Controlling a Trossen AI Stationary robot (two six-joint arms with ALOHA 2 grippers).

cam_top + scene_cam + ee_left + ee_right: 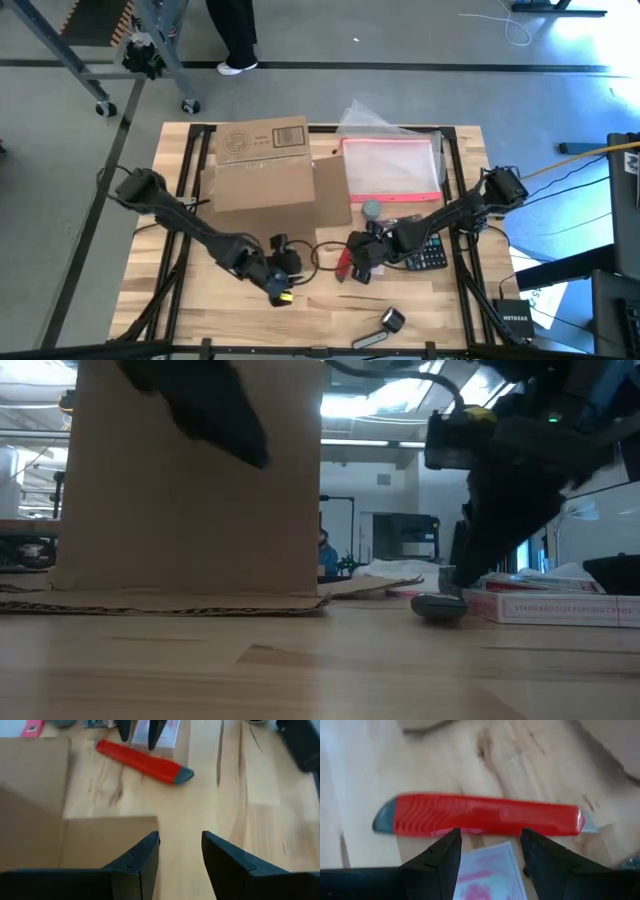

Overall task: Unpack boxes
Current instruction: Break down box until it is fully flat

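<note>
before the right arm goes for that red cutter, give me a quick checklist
1. Right gripper open: ok, jaws apart.
2. Red plastic utility cutter free: ok, flat on the light wooden table, untouched.
3. Alignment: not ok, the cutter lies across the gap just beyond the fingertips.
4. Blade retracted: cannot tell.
5. Left gripper clear: ok, open, empty, on the cutter's far side.
6. Plain brown corrugated cardboard box ready for cutting: cannot tell, no seal visible.

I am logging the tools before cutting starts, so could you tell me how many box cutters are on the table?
1: the red box cutter lies flat on the table, just ahead of the right gripper. More could be hidden.
</note>
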